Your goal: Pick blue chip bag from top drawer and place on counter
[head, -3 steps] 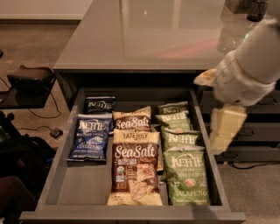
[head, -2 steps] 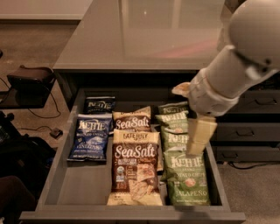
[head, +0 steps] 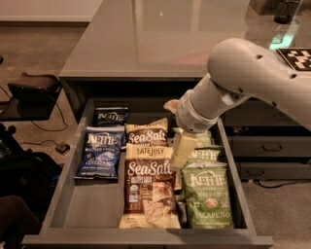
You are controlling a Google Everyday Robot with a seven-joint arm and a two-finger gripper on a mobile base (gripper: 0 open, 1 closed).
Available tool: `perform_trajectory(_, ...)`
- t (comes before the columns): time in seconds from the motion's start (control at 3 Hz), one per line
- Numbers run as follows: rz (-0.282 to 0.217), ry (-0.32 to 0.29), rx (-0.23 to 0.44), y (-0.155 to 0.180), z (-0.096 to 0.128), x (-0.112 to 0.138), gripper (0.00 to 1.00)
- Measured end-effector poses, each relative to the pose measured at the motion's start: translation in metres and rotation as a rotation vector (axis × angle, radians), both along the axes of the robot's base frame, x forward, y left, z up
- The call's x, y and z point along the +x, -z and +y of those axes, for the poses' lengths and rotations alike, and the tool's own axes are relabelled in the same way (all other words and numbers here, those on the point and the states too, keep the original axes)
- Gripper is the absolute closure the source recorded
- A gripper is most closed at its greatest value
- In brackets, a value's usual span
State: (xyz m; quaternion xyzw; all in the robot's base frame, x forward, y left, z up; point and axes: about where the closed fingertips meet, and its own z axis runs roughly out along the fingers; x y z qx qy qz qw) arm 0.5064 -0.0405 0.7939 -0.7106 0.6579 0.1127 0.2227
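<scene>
The blue chip bag lies flat in the left row of the open top drawer, with a darker navy Kettle bag behind it. My gripper hangs over the middle of the drawer, above the Sea Salt bags, to the right of the blue bag and apart from it. Its pale fingers stand apart and hold nothing. The grey counter stretches behind the drawer.
Green Kettle bags fill the drawer's right row, partly under my arm. Narrower drawers with bar handles are at the right. A dark chair and cables stand on the floor at the left. A dark cup sits on the counter's far right.
My arm has swung left from the drawer's right side to over its middle row, and the gripper now covers part of the green and Sea Salt bags. The bags have not moved.
</scene>
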Motion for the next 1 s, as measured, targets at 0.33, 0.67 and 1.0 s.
perform_trajectory(0.33,0.001,0.015,0.055,0.016,0.03,0.02,0.0)
perform_trajectory(0.67,0.025,0.007,0.106,0.035,0.067,0.031,0.0)
perform_trajectory(1.0,0.041,-0.014,0.145,0.048,0.102,0.034,0.0)
